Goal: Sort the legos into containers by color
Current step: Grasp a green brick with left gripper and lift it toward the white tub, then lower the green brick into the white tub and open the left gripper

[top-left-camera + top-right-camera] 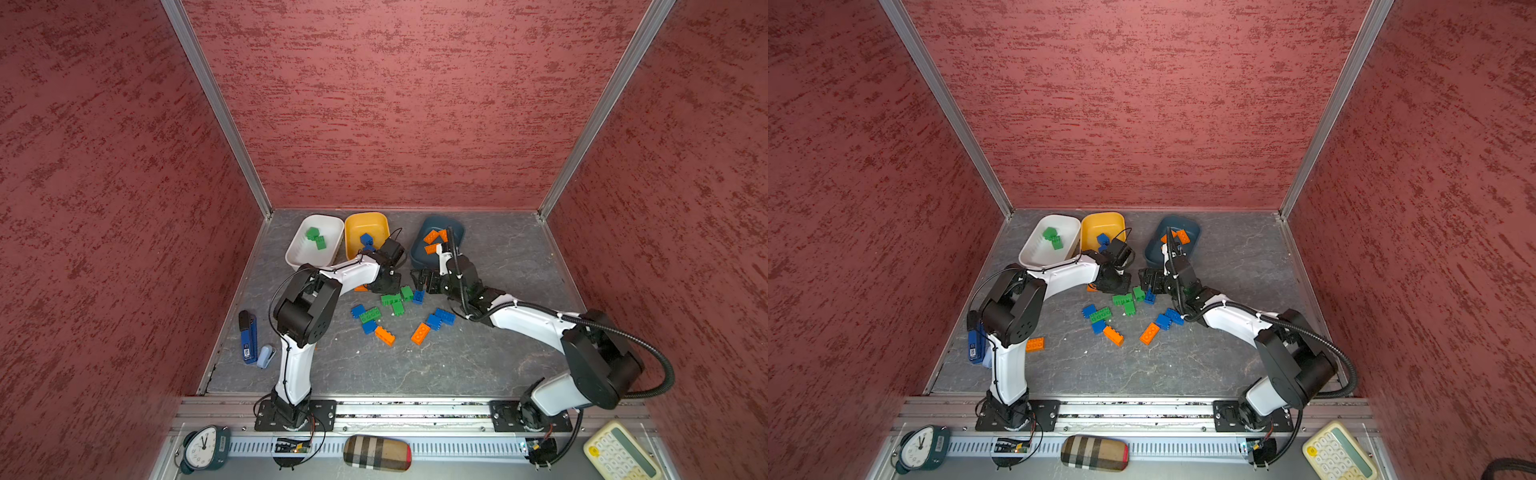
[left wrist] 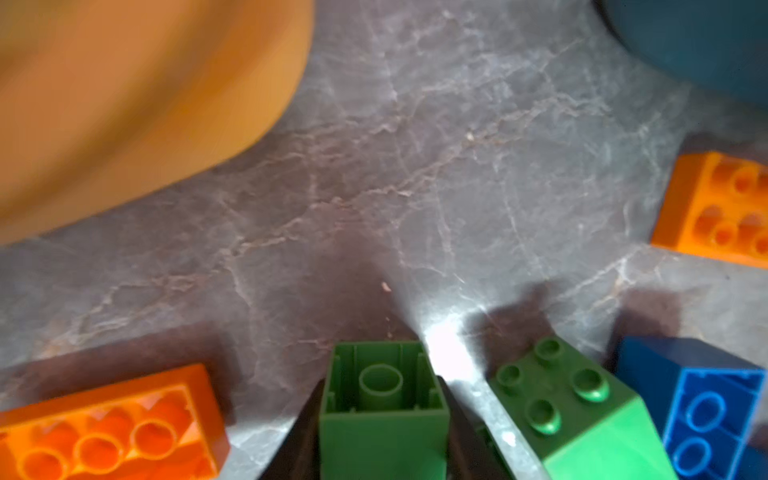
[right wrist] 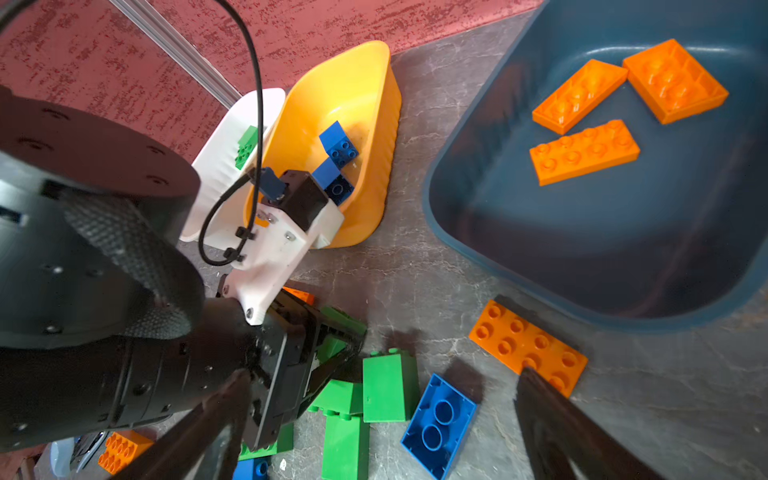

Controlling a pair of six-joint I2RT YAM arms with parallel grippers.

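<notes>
Grey marbled tabletop (image 1: 457,365) w/ 3 tubs (image 1: 305,253); loose legos (image 1: 420,333); blue stapler (image 1: 248,338).

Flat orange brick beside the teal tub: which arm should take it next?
Right. The right tool, open, hovers well above the orange brick, and the teal tub is just beyond. The left tool has a green brick between its fingers, so it looks busy.

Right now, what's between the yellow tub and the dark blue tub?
Nothing: the strip between the yellow tub and the dark blue tub is bare grey table. The right wrist view shows it plainly.
</notes>
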